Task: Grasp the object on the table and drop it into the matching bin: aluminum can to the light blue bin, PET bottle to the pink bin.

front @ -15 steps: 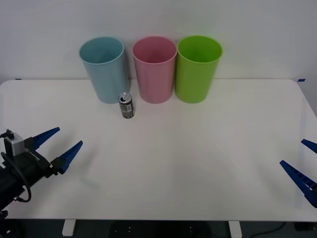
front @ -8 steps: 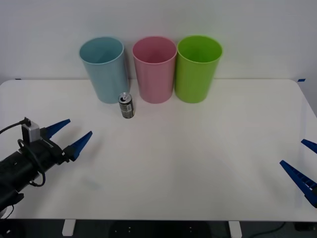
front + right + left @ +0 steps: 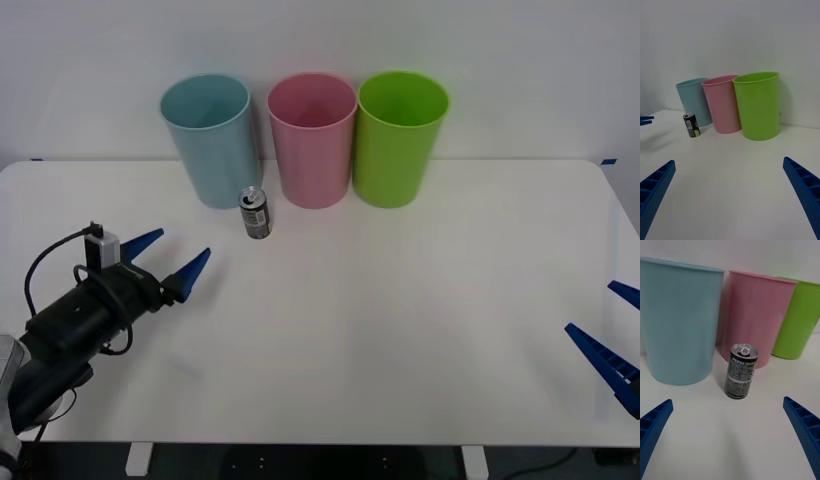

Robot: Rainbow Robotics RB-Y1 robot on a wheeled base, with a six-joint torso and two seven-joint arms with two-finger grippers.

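Note:
A small dark aluminum can with a silver top stands upright on the white table, just in front of the gap between the light blue bin and the pink bin. My left gripper is open, low over the table, a short way left of and nearer than the can. In the left wrist view the can stands centred ahead of the open fingers, with the light blue bin and pink bin behind it. My right gripper rests open at the table's right edge.
A green bin stands right of the pink one, the three in a row at the table's back against a white wall. The right wrist view holds the can and all three bins far off across bare tabletop.
My left gripper has moved forward and to the right across the table, closing on the can, fingers still open. The right arm and the can have stayed put.

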